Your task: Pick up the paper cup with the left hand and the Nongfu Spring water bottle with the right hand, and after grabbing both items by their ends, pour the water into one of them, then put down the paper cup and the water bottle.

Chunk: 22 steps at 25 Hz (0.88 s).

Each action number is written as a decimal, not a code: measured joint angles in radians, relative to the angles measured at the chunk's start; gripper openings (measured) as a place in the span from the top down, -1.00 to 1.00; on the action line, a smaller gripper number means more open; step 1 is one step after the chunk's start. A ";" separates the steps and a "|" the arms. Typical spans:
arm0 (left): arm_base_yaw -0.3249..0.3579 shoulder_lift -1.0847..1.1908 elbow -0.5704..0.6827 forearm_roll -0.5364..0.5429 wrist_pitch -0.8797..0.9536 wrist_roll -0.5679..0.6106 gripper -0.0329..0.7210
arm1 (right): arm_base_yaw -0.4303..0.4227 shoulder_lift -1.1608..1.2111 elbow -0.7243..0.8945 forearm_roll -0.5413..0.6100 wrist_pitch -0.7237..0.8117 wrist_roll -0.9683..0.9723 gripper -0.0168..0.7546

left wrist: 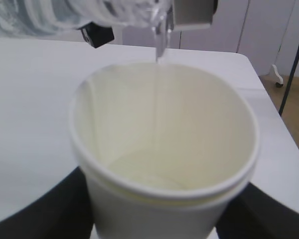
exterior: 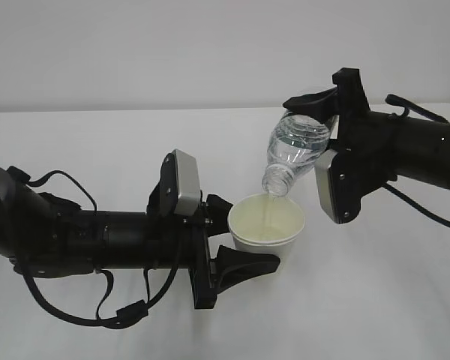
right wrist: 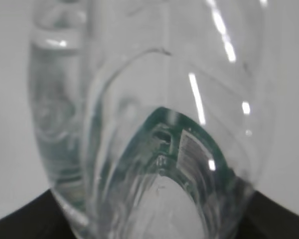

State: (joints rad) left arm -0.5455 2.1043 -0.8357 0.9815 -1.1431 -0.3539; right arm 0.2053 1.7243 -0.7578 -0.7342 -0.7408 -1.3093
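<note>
Nearest me, the left hand [exterior: 236, 238] is clamped round the paper cup [exterior: 267, 223], held upright just above the white tabletop [exterior: 97, 150], with bare surface all around. Behind it, the right hand [exterior: 324, 126] grips the Nongfu Spring water bottle [exterior: 294, 150], tipped neck-down over the rim. A thin stream of water [left wrist: 159, 47] runs in; a shallow pool sits inside.

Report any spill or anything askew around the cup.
Nothing stands out. The water bottle tips neck-down over the paper cup, and the water falls inside its rim. No spill shows on the table.
</note>
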 joint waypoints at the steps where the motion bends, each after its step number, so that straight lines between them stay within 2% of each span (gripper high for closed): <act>1: 0.000 0.000 0.000 0.000 0.000 0.000 -0.34 | 0.000 0.000 0.000 0.000 0.000 0.000 -0.22; 22: 0.000 0.000 0.000 0.000 0.002 -0.002 -0.34 | 0.000 0.000 -0.002 0.001 0.000 -0.010 -0.22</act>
State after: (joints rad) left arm -0.5455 2.1043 -0.8357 0.9815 -1.1415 -0.3560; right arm 0.2053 1.7243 -0.7596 -0.7335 -0.7408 -1.3193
